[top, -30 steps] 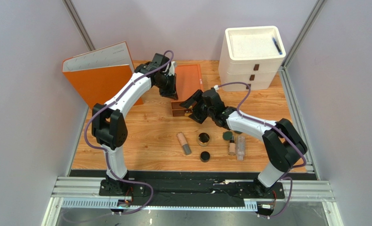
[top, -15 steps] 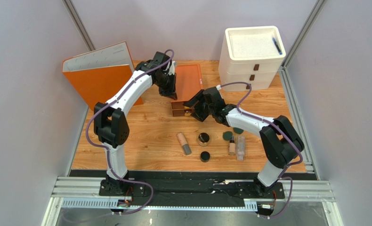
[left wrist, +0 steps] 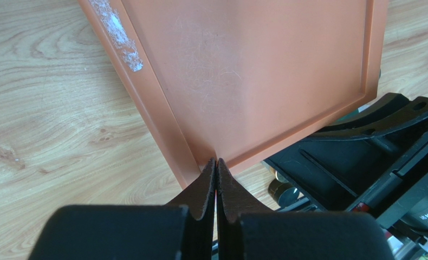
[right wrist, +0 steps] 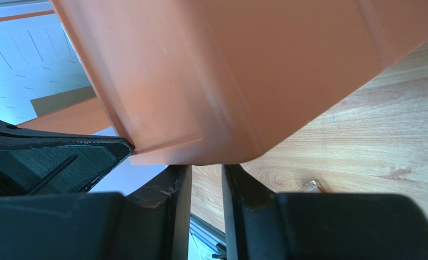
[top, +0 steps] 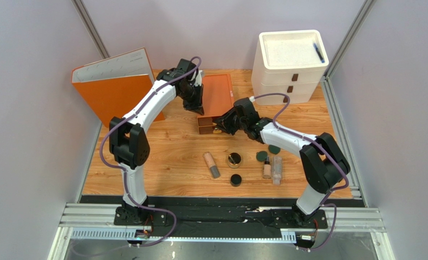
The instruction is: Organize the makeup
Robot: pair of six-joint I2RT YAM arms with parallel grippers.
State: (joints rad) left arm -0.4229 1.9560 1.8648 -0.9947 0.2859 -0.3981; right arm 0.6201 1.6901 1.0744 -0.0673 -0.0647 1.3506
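Observation:
The makeup lies on the wood in front of me: a beige tube with a grey cap point(top: 211, 165), a gold jar point(top: 234, 160), a black pot point(top: 235, 179), two dark green discs point(top: 261, 156) and two slim bottles point(top: 266, 169). Behind them stands a small brown case point(top: 205, 124) with a flat orange top. My left gripper point(top: 199, 108) point(left wrist: 216, 162) is shut, its tips pressed at the near corner of the top point(left wrist: 254, 70). My right gripper point(top: 217, 125) point(right wrist: 206, 168) sits at the case's right side under the orange shell point(right wrist: 227, 70), jaws a narrow gap apart with only wood showing between them.
A white drawer unit point(top: 289, 65) stands at the back right with a black pen point(top: 319, 52) on top. A large orange folder point(top: 113, 89) leans at the back left. Grey walls close in both sides.
My right gripper's jaws have narrowed from wide open to a slim gap. The left gripper has stayed shut at the orange top.

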